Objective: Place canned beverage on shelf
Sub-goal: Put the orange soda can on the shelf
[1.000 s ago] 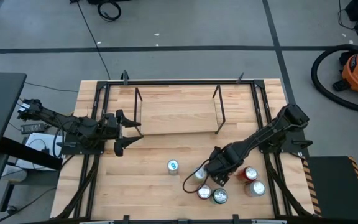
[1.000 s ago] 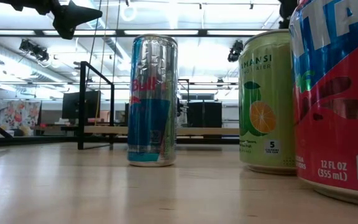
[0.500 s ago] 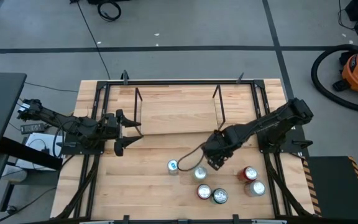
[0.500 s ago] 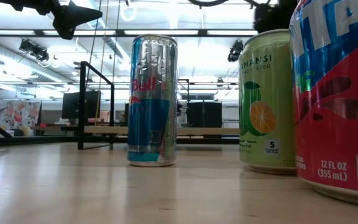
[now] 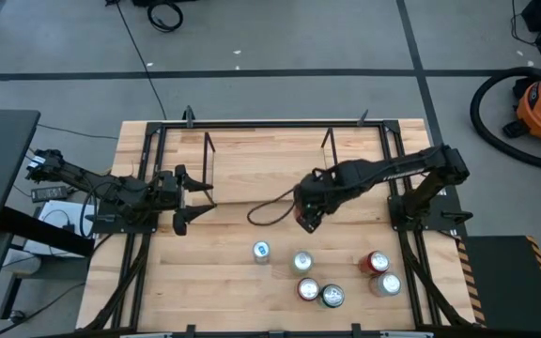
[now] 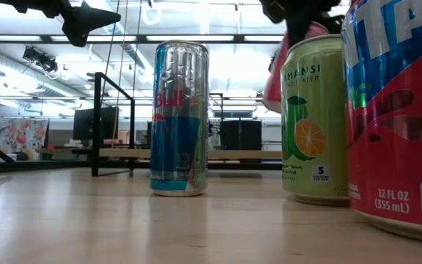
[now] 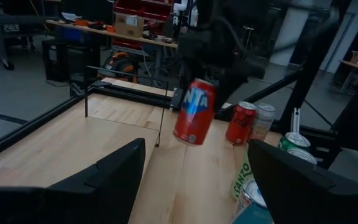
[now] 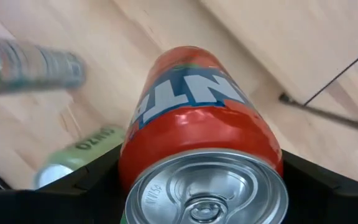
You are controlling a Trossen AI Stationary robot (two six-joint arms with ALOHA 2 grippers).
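My right gripper (image 5: 306, 214) is shut on a red soda can (image 8: 197, 124) in the air, just in front of the shelf's right part. The can also shows in the left wrist view (image 7: 194, 112) and in the low view (image 6: 273, 81). The shelf (image 5: 269, 169) is a low rack of thin black rods with a light wood deck, standing at the table's far middle. My left gripper (image 5: 188, 200) is open and empty at the table's left, beside the shelf's left end. My right gripper pinches the red can's side wall near its top end (image 8: 135, 155) between its two fingers (image 8: 86, 186), one on each side. The fingers come from above, pointing down. The can hangs below them, slightly tilted and clear of the table.
Several cans stand at the near right: a slim blue-and-silver can (image 5: 261, 250), a green can (image 5: 301, 261), two more (image 5: 308, 289) (image 5: 332, 297), a red one (image 5: 377, 262) and a silver one (image 5: 389, 283). A larger black frame (image 5: 270, 123) edges the table.
My right gripper has gone up from among the cans at the near right, then toward the table's far edge and a little left, toward the shelf. It carries the red can, which is now clear of the table. The other cans have stayed put.
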